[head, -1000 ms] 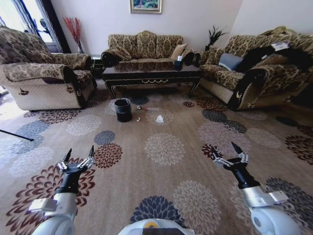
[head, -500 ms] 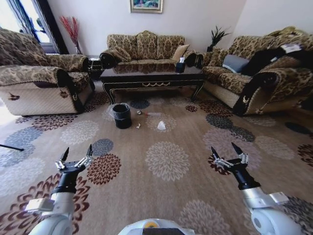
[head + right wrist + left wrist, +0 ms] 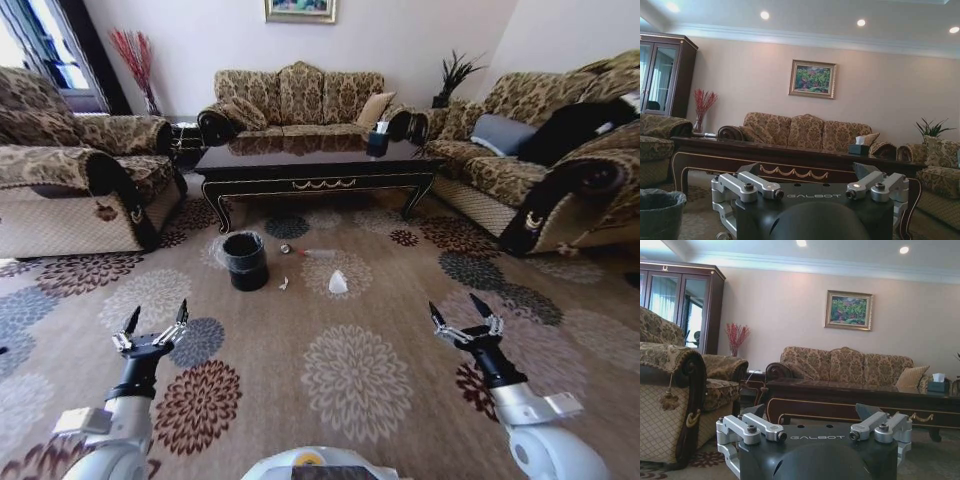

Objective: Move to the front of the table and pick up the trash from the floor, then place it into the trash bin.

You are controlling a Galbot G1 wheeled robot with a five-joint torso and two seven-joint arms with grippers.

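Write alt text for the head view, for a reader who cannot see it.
Both arms are held out low and empty, left gripper and right gripper open above the floor, a flower-patterned carpet. Ahead, the trash bin stands before the table, with a crumpled tissue, a bottle and small scraps lying to its right. Patterned sofas ring the table.

Both grippers hang over the floor [image 3: 420,330] with fingers spread wide and empty, the left gripper [image 3: 152,326] low on the robot's left and the right gripper [image 3: 462,316] low on its right. Well beyond the fingertips, between the two arms, the trash lies on the carpet: a crumpled white tissue [image 3: 338,283], a paper scrap [image 3: 283,284], a clear bottle [image 3: 314,253] and a small silvery piece [image 3: 286,249]. The trash bin [image 3: 245,260] stands just left of the litter, nearer the left fingers' line, with the table [image 3: 315,165] behind it all.
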